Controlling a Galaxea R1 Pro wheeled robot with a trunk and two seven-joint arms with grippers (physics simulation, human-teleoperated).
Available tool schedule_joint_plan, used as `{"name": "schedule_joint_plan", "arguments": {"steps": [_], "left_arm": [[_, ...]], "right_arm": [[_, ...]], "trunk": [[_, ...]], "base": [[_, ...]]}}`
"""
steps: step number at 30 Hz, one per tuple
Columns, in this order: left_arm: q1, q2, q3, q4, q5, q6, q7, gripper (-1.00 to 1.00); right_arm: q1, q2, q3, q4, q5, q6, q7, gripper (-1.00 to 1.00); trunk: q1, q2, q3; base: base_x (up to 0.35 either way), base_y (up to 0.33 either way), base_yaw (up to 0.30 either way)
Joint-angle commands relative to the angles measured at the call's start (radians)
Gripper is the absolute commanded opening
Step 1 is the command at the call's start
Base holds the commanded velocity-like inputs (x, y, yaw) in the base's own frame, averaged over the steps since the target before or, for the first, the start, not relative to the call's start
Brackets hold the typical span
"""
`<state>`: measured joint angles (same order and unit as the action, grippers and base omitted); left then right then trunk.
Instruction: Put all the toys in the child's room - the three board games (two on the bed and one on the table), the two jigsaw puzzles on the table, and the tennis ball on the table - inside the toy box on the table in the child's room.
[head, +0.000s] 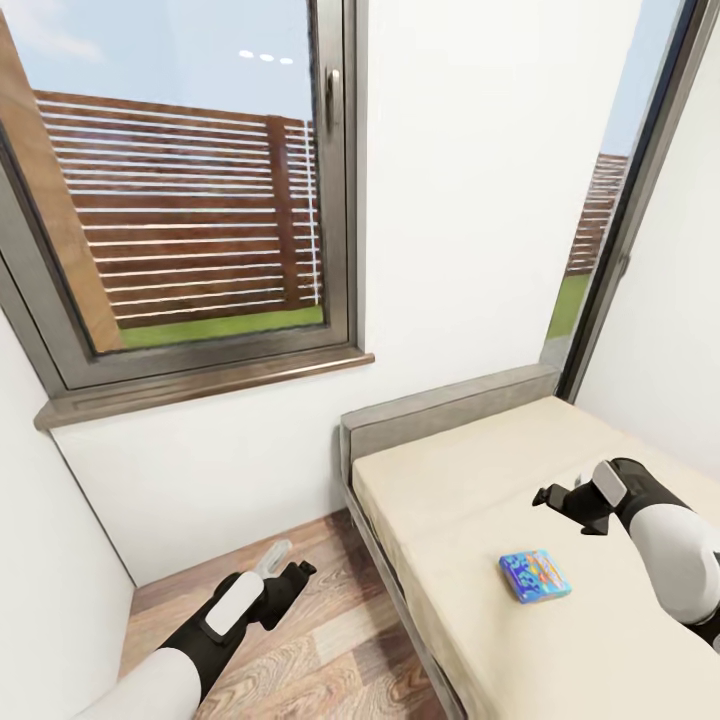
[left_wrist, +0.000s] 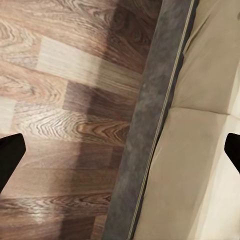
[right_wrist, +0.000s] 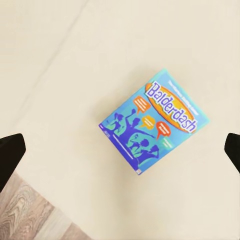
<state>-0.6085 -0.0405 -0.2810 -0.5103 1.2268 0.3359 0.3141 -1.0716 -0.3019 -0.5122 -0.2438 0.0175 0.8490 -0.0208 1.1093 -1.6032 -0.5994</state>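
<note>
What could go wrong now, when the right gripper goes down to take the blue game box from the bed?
1. The blue board game lies flat on the soft bed, so the open fingers of the right gripper may push it into the mattress or slide it instead of gripping an edge.
2. In the right wrist view the box sits off centre and turned, so a straight descent may catch only a corner.
3. The left gripper hangs low near the bed frame and might bump it.
</note>
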Motion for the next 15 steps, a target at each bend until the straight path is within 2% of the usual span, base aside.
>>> {"name": "schedule_joint_plan", "arguments": {"steps": [1,6,15], "left_arm": [[-0.001,0.001,-0.004,-0.002,0.009,0.0,0.008,1.0],[-0.001,0.002,-0.004,-0.002,0.009,0.0,0.008,1.0],[-0.001,0.002,-0.004,-0.002,0.009,0.0,0.008,1.0]], "right_arm": [[-0.001,0.0,-0.007,-0.001,0.0,0.003,-0.002,1.0],[-0.002,-0.003,-0.01,-0.003,-0.003,0.003,-0.002,1.0],[-0.004,-0.006,-0.011,-0.007,-0.006,0.004,-0.001,1.0]], "trunk": [[0.004,-0.008,-0.004],[0.023,-0.043,-0.02],[0.058,-0.106,-0.048]], "base": [[0.0,0.0,0.0],[0.0,0.0,-0.103],[0.0,0.0,-0.233]]}}
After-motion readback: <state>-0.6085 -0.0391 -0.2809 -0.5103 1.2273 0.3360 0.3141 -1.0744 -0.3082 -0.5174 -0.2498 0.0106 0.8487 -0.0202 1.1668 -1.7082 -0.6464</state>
